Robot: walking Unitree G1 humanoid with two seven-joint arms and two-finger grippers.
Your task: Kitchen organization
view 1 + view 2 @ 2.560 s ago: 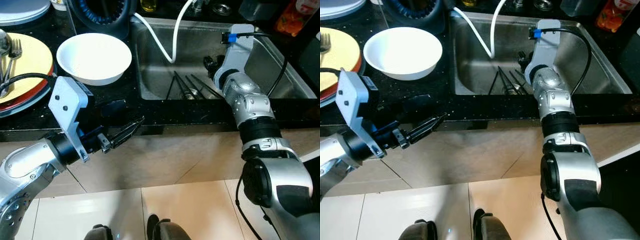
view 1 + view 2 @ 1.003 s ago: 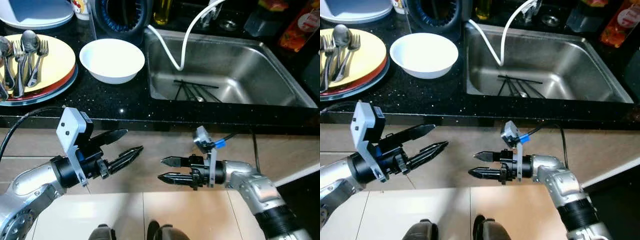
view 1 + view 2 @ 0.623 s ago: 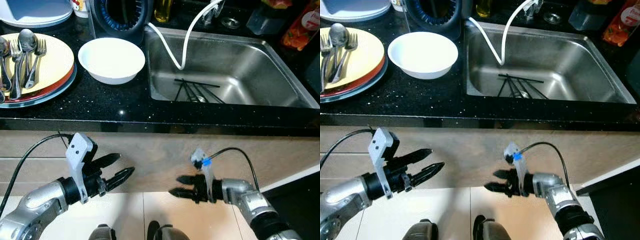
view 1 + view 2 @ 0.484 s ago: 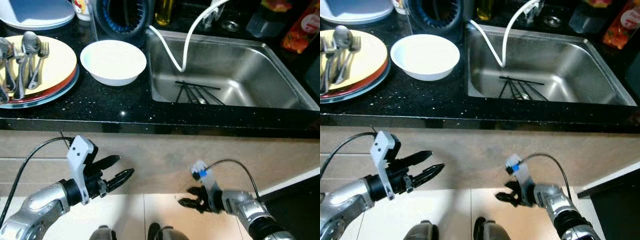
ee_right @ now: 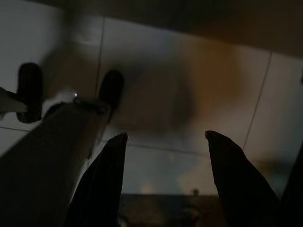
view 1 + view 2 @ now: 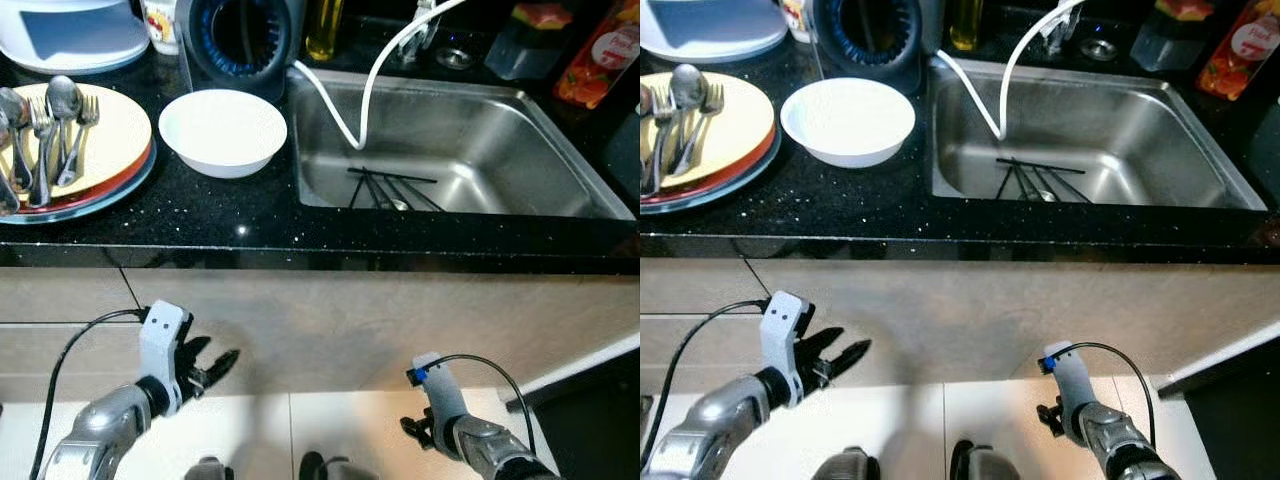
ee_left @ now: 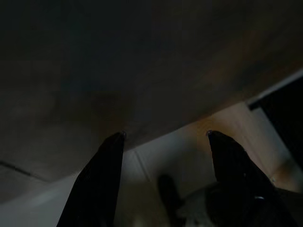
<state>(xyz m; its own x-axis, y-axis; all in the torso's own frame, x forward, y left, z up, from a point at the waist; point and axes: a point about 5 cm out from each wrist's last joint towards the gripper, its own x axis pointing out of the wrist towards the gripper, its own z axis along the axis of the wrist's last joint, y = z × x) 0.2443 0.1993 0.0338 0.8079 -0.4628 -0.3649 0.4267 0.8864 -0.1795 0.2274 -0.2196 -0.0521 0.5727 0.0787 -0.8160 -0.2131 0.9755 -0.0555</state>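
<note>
Both arms low below counter front edge: left gripper point(image 6: 205, 370) and right gripper point(image 5: 163, 137) spread, empty. Black chopsticks point(image 6: 390, 187) lie in sink point(image 6: 540, 130) (likely unsorted). Bowl point(image 6: 222, 130), plate point(image 6: 110, 140) with forks and spoons point(image 6: 45, 125) near counter's left end. Organizing looks barely begun.

White bowl point(image 6: 222, 131), speckled black counter point(image 6: 200, 215)

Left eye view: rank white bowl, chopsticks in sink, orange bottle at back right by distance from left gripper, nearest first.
From the left gripper, low in front of the cabinet, on the robot's left:
1. white bowl, on the counter left of the sink.
2. chopsticks, lying on the sink floor, further right.
3. orange bottle, back right corner behind the sink.
</note>
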